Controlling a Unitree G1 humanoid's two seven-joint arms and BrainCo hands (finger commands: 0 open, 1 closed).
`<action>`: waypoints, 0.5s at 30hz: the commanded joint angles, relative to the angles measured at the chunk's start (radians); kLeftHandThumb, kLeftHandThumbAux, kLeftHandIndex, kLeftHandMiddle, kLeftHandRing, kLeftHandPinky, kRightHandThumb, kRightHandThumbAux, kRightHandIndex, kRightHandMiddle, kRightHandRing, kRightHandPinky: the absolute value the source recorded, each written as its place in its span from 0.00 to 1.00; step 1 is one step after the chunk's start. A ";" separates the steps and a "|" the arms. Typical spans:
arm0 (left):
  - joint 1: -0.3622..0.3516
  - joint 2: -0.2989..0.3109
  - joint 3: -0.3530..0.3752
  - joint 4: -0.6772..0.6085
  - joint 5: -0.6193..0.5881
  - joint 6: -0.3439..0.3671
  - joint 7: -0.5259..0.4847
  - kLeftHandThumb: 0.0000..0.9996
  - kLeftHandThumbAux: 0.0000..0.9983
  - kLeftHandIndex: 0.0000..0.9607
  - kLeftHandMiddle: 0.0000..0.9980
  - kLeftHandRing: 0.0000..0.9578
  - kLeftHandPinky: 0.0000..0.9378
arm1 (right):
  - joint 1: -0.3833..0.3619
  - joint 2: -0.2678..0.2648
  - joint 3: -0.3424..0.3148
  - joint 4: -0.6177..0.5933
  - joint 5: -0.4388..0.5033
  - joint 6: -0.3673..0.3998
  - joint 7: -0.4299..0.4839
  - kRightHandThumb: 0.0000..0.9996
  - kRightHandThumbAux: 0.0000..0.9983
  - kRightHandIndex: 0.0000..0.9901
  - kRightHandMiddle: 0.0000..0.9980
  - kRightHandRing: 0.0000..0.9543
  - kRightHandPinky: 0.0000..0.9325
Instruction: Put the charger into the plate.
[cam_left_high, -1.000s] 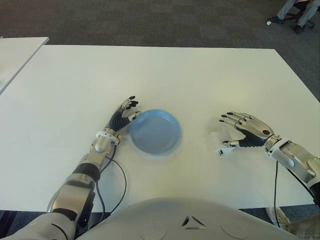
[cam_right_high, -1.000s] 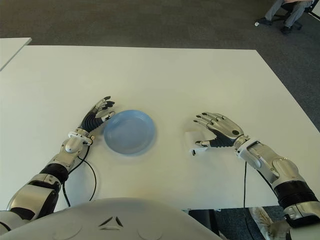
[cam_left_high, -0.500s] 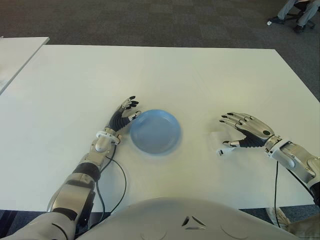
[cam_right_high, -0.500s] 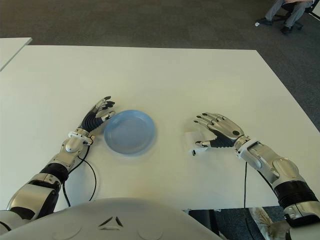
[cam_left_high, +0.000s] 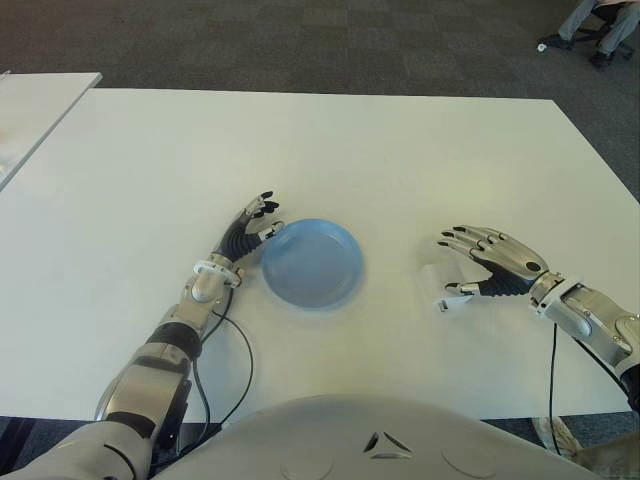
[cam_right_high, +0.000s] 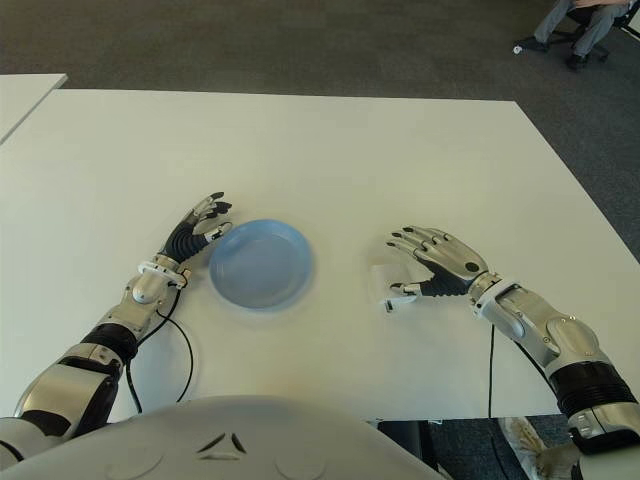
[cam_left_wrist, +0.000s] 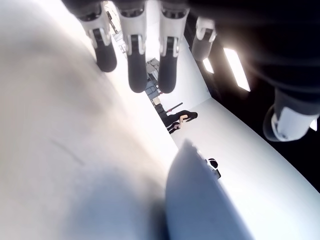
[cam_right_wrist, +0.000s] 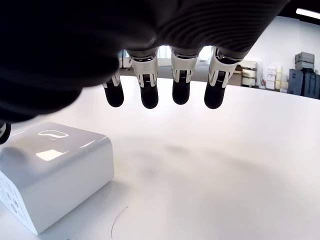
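Observation:
The white charger (cam_left_high: 432, 280) is a small glossy block lying on the white table (cam_left_high: 330, 150), to the right of the blue plate (cam_left_high: 312, 262). My right hand (cam_left_high: 455, 268) hovers just right of and partly over the charger, open, fingers stretched out above it and the thumb low beside it. In the right wrist view the charger (cam_right_wrist: 50, 172) lies below the straight fingers (cam_right_wrist: 149, 86), which do not close on it. My left hand (cam_left_high: 262, 216) shows open at the plate's left rim, fingers pointing away from me. The plate holds nothing.
A second white table (cam_left_high: 40, 100) stands at the far left. A person's legs and a chair (cam_left_high: 592, 28) show at the back right on the dark carpet. A black cable (cam_left_high: 243, 362) loops by my left forearm.

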 joint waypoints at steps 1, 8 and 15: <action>0.059 -0.015 -0.029 0.088 0.030 0.105 -0.043 0.00 0.49 0.09 0.22 0.22 0.18 | 0.014 0.000 -0.005 0.006 0.006 -0.022 -0.012 0.12 0.17 0.00 0.00 0.00 0.00; 0.049 -0.017 -0.028 0.109 0.028 0.104 -0.044 0.00 0.51 0.10 0.21 0.22 0.18 | 0.022 -0.001 -0.013 0.008 0.011 -0.038 -0.022 0.13 0.16 0.00 0.00 0.00 0.00; 0.042 -0.016 -0.032 0.123 0.032 0.096 -0.041 0.00 0.51 0.09 0.21 0.22 0.18 | 0.042 -0.015 -0.035 -0.006 0.021 -0.066 -0.040 0.17 0.14 0.00 0.00 0.00 0.00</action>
